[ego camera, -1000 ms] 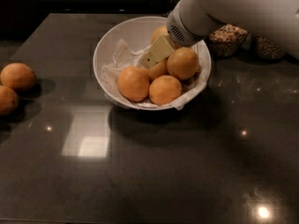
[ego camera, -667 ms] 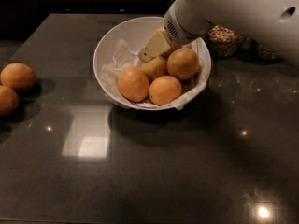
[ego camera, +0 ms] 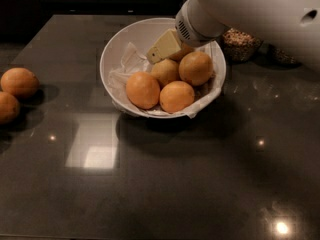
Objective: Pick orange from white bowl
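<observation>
Dark counter: gripper in white bowl above pale yellowish orange.

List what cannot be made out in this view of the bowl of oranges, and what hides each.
Camera view: the gripper, over the back of the white bowl, covers most of the rear orange; contact between them cannot be judged.
Camera view: the arm hides the top of the jar of grains.
Camera view: the left edge cuts off the lower loose orange.
</observation>
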Controlling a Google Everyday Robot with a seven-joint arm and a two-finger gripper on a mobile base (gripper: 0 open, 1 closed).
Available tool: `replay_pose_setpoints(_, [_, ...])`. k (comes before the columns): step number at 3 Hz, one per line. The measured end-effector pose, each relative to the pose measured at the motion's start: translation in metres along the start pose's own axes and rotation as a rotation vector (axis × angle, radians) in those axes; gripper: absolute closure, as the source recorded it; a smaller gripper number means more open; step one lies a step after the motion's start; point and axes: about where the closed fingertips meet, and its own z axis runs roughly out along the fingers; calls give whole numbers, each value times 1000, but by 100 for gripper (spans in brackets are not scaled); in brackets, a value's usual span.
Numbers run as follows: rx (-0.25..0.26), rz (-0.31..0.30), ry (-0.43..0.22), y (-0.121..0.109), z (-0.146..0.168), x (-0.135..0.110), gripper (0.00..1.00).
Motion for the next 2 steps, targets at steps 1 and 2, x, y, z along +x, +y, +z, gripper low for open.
replay_pose_setpoints(1, [13, -4, -21, 0, 1, -2, 2])
replay_pose_setpoints(2, [35, -31, -61, 0, 4, -5, 1])
